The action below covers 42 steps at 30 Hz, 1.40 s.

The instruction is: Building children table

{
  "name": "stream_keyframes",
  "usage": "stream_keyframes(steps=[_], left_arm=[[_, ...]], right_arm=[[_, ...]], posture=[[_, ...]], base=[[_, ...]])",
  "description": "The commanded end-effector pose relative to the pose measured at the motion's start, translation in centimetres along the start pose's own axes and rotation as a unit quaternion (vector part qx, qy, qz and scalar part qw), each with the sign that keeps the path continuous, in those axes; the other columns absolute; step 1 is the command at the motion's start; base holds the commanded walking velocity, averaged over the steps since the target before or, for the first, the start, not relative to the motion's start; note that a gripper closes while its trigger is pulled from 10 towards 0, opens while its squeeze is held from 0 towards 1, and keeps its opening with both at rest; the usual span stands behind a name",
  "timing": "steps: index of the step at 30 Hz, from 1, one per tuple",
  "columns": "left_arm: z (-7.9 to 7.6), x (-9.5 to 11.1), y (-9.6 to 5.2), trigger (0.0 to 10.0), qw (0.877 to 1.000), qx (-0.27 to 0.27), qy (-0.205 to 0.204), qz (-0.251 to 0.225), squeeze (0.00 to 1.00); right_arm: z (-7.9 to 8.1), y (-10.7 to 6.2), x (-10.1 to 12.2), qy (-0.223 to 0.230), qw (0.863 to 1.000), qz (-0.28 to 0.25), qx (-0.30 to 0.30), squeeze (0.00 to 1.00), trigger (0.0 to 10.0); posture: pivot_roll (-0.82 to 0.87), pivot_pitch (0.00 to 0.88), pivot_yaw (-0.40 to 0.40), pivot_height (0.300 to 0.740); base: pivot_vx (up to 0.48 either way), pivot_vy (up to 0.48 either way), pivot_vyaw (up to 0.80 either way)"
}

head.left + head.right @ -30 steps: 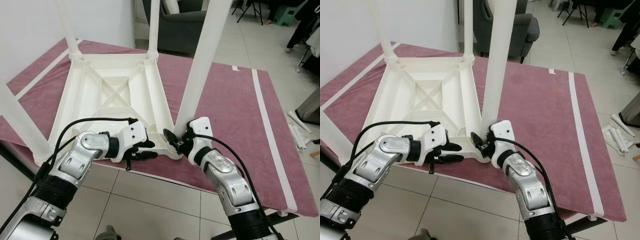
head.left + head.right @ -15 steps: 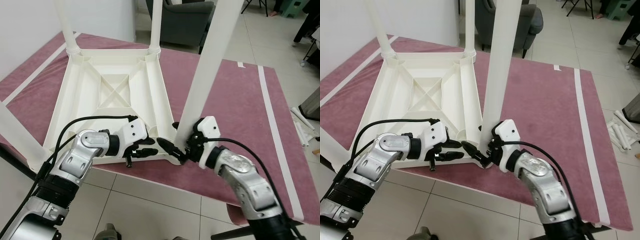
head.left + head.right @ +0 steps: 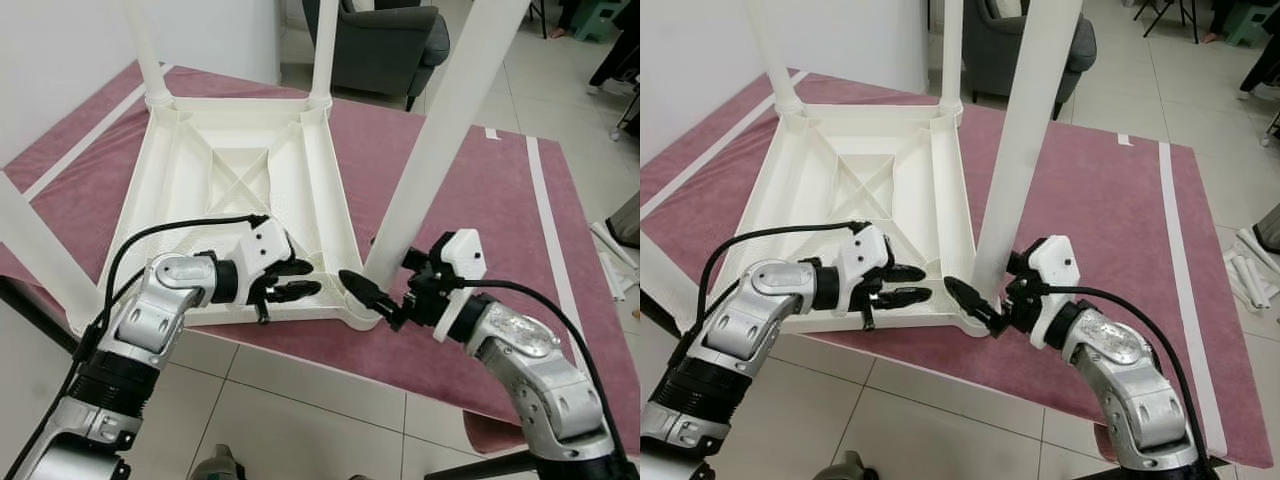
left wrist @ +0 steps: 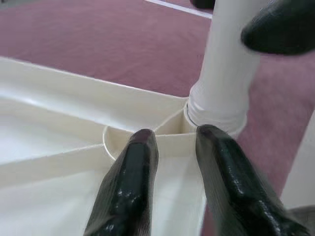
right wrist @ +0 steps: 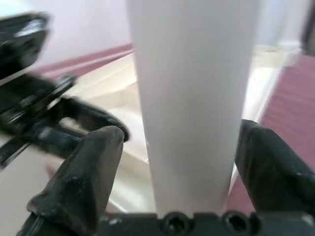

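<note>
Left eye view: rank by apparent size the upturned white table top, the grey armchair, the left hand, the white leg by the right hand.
1. Upturned white plastic table top
2. White leg; nearness inflates it
3. Grey armchair, partly cropped
4. Left hand

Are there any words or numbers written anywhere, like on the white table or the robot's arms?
None: no word, number or label can be read anywhere.
White table, upside down on the red mat: plain plastic, no writing.
Table leg between the right gripper's jaws: plain white.
Left gripper and both arms: no readable marking.
</note>
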<state>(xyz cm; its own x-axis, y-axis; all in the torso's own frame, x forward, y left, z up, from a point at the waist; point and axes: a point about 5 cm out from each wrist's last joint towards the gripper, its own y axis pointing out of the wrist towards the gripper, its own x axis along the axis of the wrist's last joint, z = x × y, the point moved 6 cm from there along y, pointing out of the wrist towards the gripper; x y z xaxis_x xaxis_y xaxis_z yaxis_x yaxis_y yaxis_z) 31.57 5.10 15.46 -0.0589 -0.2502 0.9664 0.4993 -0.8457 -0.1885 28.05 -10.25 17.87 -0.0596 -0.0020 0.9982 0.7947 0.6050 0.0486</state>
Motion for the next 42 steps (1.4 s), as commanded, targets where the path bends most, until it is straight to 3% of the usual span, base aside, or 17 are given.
stream_keyframes(steps=[1,10,14,16,19,22,25,29,30,32,33,35,37,41,42], left_arm=[[2.3,-0.5,-1.2,10.0,0.995,0.099,-0.013,0.019,0.0],[1.8,-1.1,-2.6,10.0,0.991,0.126,-0.039,0.029,0.0],[1.3,-1.6,-3.4,10.0,0.988,0.138,-0.059,0.025,0.0],[0.5,-1.8,-3.7,10.0,0.989,0.136,-0.04,0.033,0.0],[-0.1,-1.9,-3.7,10.0,0.99,0.131,-0.015,0.039,0.0],[0.0,-2.0,-3.7,10.0,0.99,0.136,0.002,0.043,0.0],[0.0,-2.0,-3.6,10.0,0.99,0.135,0.004,0.044,0.0],[0.2,-1.7,-3.6,10.0,0.989,0.146,0.0,0.036,0.0],[0.5,-1.5,-3.6,10.0,0.987,0.156,-0.002,0.03,0.0],[1.6,-1.1,-3.4,10.0,0.979,0.2,-0.02,0.01,0.0],[1.6,-1.1,-3.4,10.0,0.979,0.2,-0.02,0.01,0.0],[2.4,-1.2,-3.2,10.0,0.971,0.237,-0.034,0.004,0.0],[3.0,-1.8,-3.2,10.0,0.964,0.26,-0.048,0.006,0.0],[3.6,-2.3,-3.4,10.0,0.957,0.286,-0.051,0.001,0.0],[4.1,-2.6,-3.5,10.0,0.95,0.308,-0.047,-0.002,0.0]], right_arm=[[0.0,-0.1,-0.1,-0.006,1.0,0.005,-0.015,0.0,10.0],[-0.1,-0.5,-1.9,-0.008,0.999,0.029,-0.038,0.0,10.0],[-1.1,-1.2,-3.8,0.001,0.994,0.047,-0.099,0.0,10.0],[-1.5,-1.8,-4.6,0.005,0.99,0.052,-0.131,0.0,10.0],[-0.9,-2.1,-4.9,0.022,0.991,0.056,-0.117,0.0,10.0],[1.8,-3.4,-4.9,0.049,0.995,0.073,-0.038,0.0,10.0],[2.2,-4.2,-5.2,0.049,0.995,0.084,-0.025,0.0,10.0],[1.1,-5.7,-5.8,0.048,0.993,0.095,-0.057,0.0,10.0],[0.3,-6.2,-6.0,0.046,0.991,0.096,-0.082,0.0,10.0],[-2.9,-7.1,-7.0,0.051,0.977,0.084,-0.189,0.0,10.0],[-2.9,-7.1,-7.0,0.051,0.977,0.084,-0.189,0.0,10.0],[-5.1,-7.7,-7.9,0.064,0.957,0.075,-0.272,0.0,10.0],[-6.2,-7.6,-8.0,0.051,0.946,0.065,-0.315,0.0,10.0],[-6.5,-6.5,-7.4,0.042,0.944,0.045,-0.325,0.0,10.0],[-6.6,-5.5,-7.0,0.032,0.946,0.036,-0.321,0.0,10.0]], posture=[[0.1,0.003,0.003,0.74],[0.12,0.0,-0.007,0.74],[0.12,0.0,-0.012,0.74],[0.12,0.0,-0.009,0.74],[0.12,0.0,-0.008,0.74],[0.11,0.0,0.0,0.74],[0.1,0.0,0.002,0.74],[0.09,0.0,0.006,0.74],[0.09,0.0,0.006,0.74],[0.09,0.0,0.007,0.74],[0.09,0.0,0.007,0.74],[0.09,0.0,0.007,0.74],[0.09,0.0,0.009,0.74],[0.09,0.0,0.006,0.74],[0.09,0.0,0.002,0.74]], base=[[0.0,0.0,0.0],[0.0,0.0,0.0],[0.0,0.0,0.0],[0.0,0.0,0.0],[0.0,0.0,0.0],[0.0,0.0,0.0],[0.0,0.0,0.0],[0.0,0.0,0.0],[0.0,0.0,0.0],[0.0,0.0,0.0],[0.0,0.0,0.0],[0.0,0.0,0.0],[0.0,0.0,0.0],[0.0,0.0,0.0],[0.0,0.0,0.0]])
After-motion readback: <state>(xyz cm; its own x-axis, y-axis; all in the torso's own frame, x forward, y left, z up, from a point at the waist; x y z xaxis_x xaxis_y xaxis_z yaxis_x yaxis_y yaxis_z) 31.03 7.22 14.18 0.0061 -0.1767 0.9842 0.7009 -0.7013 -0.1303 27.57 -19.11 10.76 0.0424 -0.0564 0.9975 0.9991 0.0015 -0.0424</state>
